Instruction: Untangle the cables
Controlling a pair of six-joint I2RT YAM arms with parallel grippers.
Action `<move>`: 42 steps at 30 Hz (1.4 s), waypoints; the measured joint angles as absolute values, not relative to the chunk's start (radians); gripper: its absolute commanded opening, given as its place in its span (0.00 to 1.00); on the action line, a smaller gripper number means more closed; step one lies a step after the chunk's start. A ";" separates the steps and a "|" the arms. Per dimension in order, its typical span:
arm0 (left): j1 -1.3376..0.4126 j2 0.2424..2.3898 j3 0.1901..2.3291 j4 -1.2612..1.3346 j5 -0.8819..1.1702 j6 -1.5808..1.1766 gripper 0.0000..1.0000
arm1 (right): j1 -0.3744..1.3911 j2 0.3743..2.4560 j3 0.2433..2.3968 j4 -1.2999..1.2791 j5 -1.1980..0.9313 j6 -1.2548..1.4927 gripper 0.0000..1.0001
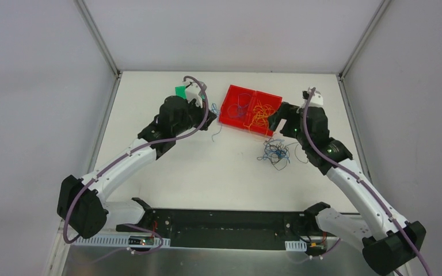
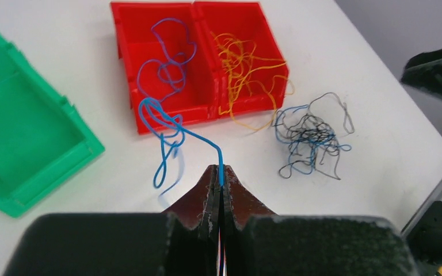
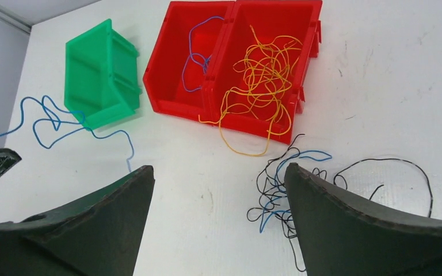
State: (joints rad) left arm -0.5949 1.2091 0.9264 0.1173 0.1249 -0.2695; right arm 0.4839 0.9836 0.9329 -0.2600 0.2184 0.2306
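Note:
My left gripper (image 1: pixel 209 110) (image 2: pixel 221 175) is shut on the end of a blue cable (image 2: pixel 162 123). The cable hangs in loops left of the red bin (image 1: pixel 225 117); it also shows in the right wrist view (image 3: pixel 57 122). The red bin's (image 2: pixel 128 63) left compartment holds another blue cable (image 2: pixel 170 66). Its right compartment holds several yellow-orange cables (image 2: pixel 247 72) (image 3: pixel 259 75), some spilling over the front wall. A knot of black and blue cables (image 1: pixel 274 152) (image 2: pixel 311 138) (image 3: pixel 279 184) lies on the table. My right gripper (image 1: pixel 275 122) (image 3: pixel 217 172) is open and empty, high above the table, near the knot.
An empty green bin (image 1: pixel 180 90) (image 2: pixel 29 115) (image 3: pixel 101 75) stands left of the red bin. The right arm (image 2: pixel 437 72) shows at the right edge of the left wrist view. Grey walls enclose the white table (image 1: pixel 167 167) on three sides.

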 measured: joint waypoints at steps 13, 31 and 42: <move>-0.595 1.436 1.346 -0.019 0.262 -0.242 0.00 | 0.484 0.819 0.885 -0.237 0.202 0.269 0.87; -0.595 1.833 1.721 -0.165 0.175 -0.179 0.00 | 0.484 0.768 0.884 -0.237 0.205 0.269 0.87; -0.595 2.037 1.758 -0.174 0.113 -0.137 0.00 | 0.484 0.762 0.884 -0.238 0.204 0.269 0.87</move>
State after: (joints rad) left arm -0.5945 2.0369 1.7584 -0.1738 0.1135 -0.1371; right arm 0.4839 0.7620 0.8837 -0.2379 0.2043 0.2691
